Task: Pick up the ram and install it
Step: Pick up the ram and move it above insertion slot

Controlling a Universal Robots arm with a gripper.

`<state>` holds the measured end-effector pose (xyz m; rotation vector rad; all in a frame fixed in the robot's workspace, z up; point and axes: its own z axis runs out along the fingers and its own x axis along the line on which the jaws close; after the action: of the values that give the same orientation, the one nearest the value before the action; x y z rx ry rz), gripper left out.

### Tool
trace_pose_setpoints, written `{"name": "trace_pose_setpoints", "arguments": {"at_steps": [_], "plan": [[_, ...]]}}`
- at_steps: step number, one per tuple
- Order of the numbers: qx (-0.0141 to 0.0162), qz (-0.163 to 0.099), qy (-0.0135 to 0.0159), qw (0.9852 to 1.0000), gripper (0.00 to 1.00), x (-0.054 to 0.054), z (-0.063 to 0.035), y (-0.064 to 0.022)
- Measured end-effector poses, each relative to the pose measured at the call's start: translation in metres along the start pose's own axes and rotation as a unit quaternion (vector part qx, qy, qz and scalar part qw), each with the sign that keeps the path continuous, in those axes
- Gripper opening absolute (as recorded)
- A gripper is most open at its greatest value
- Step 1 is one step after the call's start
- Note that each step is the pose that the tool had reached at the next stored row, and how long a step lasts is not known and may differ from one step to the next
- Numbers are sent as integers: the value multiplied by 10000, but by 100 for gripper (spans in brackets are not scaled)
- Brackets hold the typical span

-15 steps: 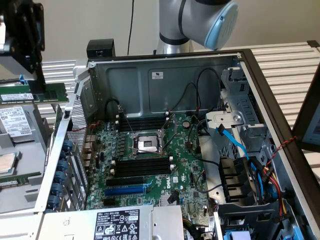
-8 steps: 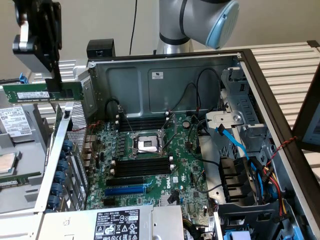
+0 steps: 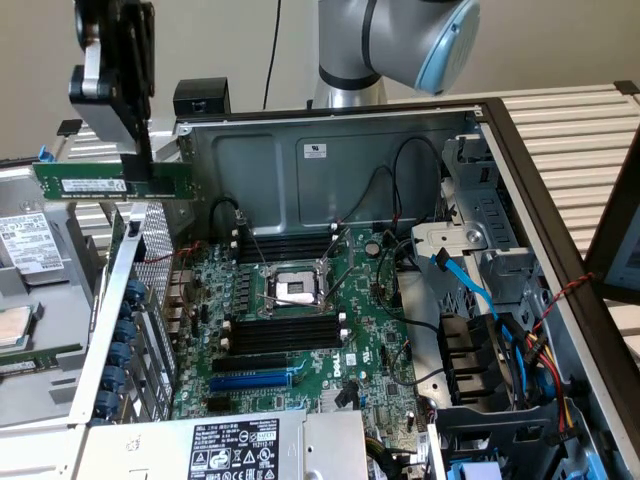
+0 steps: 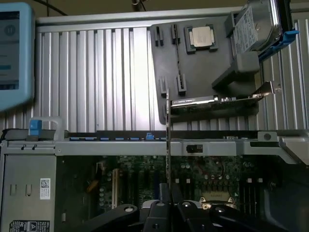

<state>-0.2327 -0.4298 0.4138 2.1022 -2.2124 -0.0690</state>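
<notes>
1. At ten o'clock in the exterior view, the gripper [image 3: 143, 163] is clamped on the ram [image 3: 90, 181]. Its fingers are nearly together on the upper edge. The green stick hangs level in the air over the case wall [image 3: 130, 270] on the exterior view's left. It is well apart from the motherboard [image 3: 380, 340] at six o'clock.

2. The hold sits nearer the stick's end on the exterior view's right, so a long part overhangs. Judging by this, the carry wants a slow, level path, so the stick neither pivots in the fingers nor clips the wall. It should also keep its long edge parallel to the slots.

3. Counted in this view: two rams, one gripper, one processor socket [image 3: 296, 288] and one blue slot [image 3: 250, 379]. There are two banks of black slots, an upper bank [image 3: 285, 245] at twelve o'clock from the socket and a lower bank [image 3: 285, 335] at six o'clock from it. The slots within each bank lie too close together to count surely.

4. Through the wrist view the ram [image 4: 168, 145] appears edge-on as a thin line rising out of the gripper [image 4: 169, 208], held square between the fingers. The motherboard [image 4: 207, 179] lies beyond it inside the case.

5. Counted there, outside the case: one grey tray [image 4: 203, 72], one processor chip [image 4: 202, 36] and one ram on it, one hard drive [image 4: 258, 21] and one expansion card [image 4: 217, 102].
</notes>
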Motion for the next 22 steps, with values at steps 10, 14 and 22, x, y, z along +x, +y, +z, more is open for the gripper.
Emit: {"name": "trace_pose_setpoints", "arguments": {"at_steps": [10,14,22], "plan": [[-275,-8,14,9996,12,-18,-30,-354],[-320,-9,17,9995,12,-26,-45,-524],[-203,-4,27,9998,12,-47,-46,-857]]}}
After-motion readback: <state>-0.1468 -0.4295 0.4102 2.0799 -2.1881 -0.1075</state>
